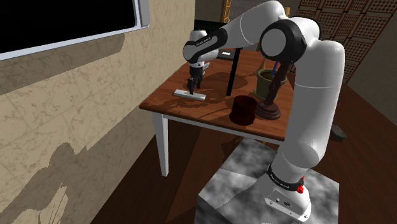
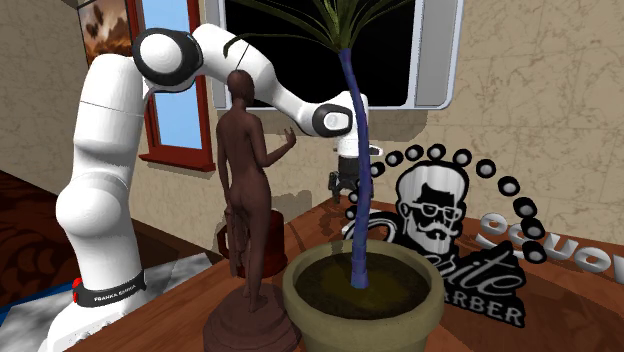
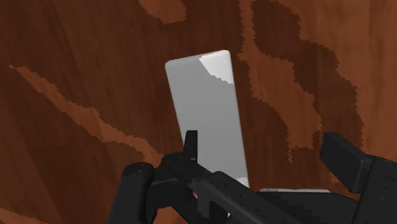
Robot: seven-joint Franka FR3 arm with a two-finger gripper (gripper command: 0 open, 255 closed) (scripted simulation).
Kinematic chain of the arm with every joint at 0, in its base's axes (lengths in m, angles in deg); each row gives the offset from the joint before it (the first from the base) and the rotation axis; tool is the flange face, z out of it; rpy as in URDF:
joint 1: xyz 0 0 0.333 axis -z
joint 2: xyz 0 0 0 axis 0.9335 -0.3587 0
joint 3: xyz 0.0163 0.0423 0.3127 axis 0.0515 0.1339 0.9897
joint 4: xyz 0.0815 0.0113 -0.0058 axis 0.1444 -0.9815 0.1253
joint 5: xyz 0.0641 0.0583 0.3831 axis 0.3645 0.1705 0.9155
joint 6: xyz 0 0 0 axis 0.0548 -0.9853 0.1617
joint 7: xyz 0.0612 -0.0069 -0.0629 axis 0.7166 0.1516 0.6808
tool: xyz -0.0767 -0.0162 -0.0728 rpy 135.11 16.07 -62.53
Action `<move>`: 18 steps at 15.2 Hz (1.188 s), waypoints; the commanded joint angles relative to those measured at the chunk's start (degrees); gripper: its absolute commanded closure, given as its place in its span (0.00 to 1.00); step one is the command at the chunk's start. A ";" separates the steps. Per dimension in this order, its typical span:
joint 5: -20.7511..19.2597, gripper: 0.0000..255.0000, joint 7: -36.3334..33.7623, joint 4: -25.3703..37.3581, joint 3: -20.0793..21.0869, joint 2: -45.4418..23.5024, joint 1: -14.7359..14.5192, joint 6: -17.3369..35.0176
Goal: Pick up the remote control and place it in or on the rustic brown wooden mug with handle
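Observation:
The remote control (image 3: 205,114) is a plain light-grey flat bar lying on the wooden table (image 1: 191,109), near its front-left corner in the shoulder view (image 1: 189,95). My gripper (image 1: 191,85) hangs just above it, pointing down. In the wrist view the gripper (image 3: 267,156) is open. The remote lies between the fingers, close to one finger (image 3: 190,145) and well apart from the other. The dark brown mug (image 1: 243,109) stands near the table's front edge, to the right of the remote. In the second exterior view the gripper (image 2: 343,188) is partly hidden behind a plant stem.
A brown figurine (image 1: 272,95) and a potted plant (image 1: 266,79) stand right of the mug. A black sign board (image 1: 233,71) leans behind it. In the second exterior view the figurine (image 2: 248,190) and the pot (image 2: 362,290) fill the foreground. A wall (image 1: 76,114) runs along the table's left.

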 commanded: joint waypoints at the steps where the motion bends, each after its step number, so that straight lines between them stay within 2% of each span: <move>1: 0.40 0.00 0.72 4.87 0.11 -4.17 0.46 -0.09; 3: 0.81 0.00 1.44 10.01 0.24 -8.48 1.08 -0.35; 11: 1.38 0.00 1.80 7.82 0.54 -11.03 1.30 4.35; 18: 1.38 0.00 1.80 7.86 0.54 -11.05 1.31 4.33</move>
